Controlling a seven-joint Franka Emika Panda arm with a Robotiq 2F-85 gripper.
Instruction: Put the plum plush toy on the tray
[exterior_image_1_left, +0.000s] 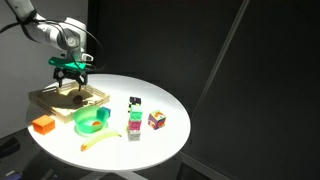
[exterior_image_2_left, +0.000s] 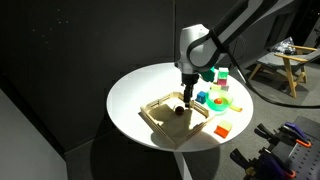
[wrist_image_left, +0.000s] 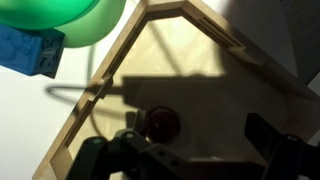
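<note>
The plum plush toy (wrist_image_left: 162, 122), a small dark reddish-purple ball, lies on the floor of the light-wood tray (wrist_image_left: 215, 60). In the wrist view it sits close beside one finger of my gripper (wrist_image_left: 198, 126). The jaws are spread wide and hold nothing. In an exterior view the toy (exterior_image_2_left: 178, 110) rests inside the tray (exterior_image_2_left: 158, 118), with my gripper (exterior_image_2_left: 186, 95) just above it. In an exterior view my gripper (exterior_image_1_left: 72, 72) hovers over the tray (exterior_image_1_left: 50, 100); the toy is visible there.
A green bowl (exterior_image_1_left: 92, 120) stands next to the tray, also in the wrist view (wrist_image_left: 70, 20) with a blue block (wrist_image_left: 30, 50). An orange block (exterior_image_1_left: 42, 124), a banana (exterior_image_1_left: 100, 141) and small coloured cubes (exterior_image_1_left: 157, 120) lie on the round white table (exterior_image_1_left: 150, 95).
</note>
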